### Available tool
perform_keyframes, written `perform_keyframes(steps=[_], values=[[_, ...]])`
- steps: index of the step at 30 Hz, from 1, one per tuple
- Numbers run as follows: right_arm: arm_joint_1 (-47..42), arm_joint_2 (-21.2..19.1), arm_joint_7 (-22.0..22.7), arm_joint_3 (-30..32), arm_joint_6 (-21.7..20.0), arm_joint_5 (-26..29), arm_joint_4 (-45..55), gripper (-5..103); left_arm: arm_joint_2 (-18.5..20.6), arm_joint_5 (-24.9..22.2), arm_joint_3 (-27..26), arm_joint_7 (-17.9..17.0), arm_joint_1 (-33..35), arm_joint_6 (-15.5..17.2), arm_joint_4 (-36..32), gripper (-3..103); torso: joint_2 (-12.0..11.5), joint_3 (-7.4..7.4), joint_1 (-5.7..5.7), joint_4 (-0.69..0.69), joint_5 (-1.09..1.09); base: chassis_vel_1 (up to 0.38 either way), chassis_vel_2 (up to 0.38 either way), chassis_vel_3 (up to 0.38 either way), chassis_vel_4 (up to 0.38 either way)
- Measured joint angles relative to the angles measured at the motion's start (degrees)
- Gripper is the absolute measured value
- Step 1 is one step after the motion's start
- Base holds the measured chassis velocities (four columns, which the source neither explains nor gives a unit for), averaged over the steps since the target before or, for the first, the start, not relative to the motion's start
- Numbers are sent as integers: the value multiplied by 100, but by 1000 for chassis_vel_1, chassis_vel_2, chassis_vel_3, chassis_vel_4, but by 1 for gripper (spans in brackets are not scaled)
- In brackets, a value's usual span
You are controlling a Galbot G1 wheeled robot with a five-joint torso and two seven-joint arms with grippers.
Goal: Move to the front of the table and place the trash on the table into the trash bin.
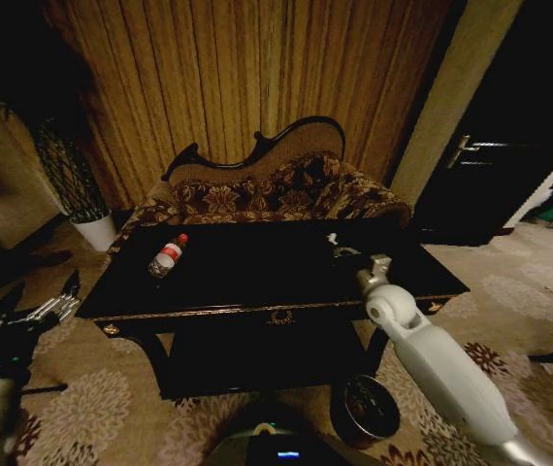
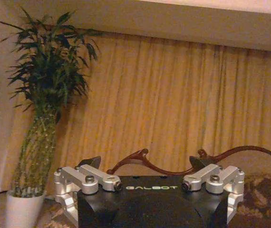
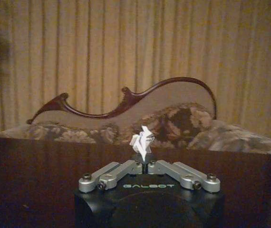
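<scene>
The black glossy table (image 1: pixel 257 291) with gold trim stands straight ahead. A clear bottle (image 1: pixel 167 255) with a red cap lies on its left part. My right gripper (image 1: pixel 339 250) reaches over the table's right half and is shut on a white crumpled paper wad (image 3: pixel 142 141), also seen at the fingertips in the head view as a paper wad (image 1: pixel 333 239). In the right wrist view the right gripper (image 3: pixel 145 165) has its jaws closed together under the paper. The dark round trash bin (image 1: pixel 366 408) stands on the floor below my right arm. My left gripper (image 1: pixel 39 293) hangs open left of the table; the left gripper (image 2: pixel 145 164) holds nothing.
A patterned curved-back sofa (image 1: pixel 267 189) sits right behind the table, with curtains behind it. A tall plant in a white pot (image 1: pixel 95 230) stands at the far left. A dark door (image 1: pixel 480 165) is at the right. Patterned carpet surrounds the table.
</scene>
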Motion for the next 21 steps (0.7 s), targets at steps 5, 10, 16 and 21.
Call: perform_keyframes(steps=[5,10,16,21], values=[[-657,-120,-279,705,153,90,160,1,299,-255,-62,99,3,17,216,100,0,0,0,-3,0,0,0,0,0],[-1246,-488,-437,1393,144,579,574,1,563,-305,-125,137,14,50,448,100,0,0,0,-2,-1,0,0,0,0],[-1601,-577,-443,1795,58,783,924,1,710,-308,-89,139,-13,120,622,100,0,0,0,-2,-2,0,0,0,0],[-1888,-456,-442,1934,42,701,1120,1,780,-297,-21,123,-12,166,670,100,-1,1,0,-1,-1,0,0,0,0]])
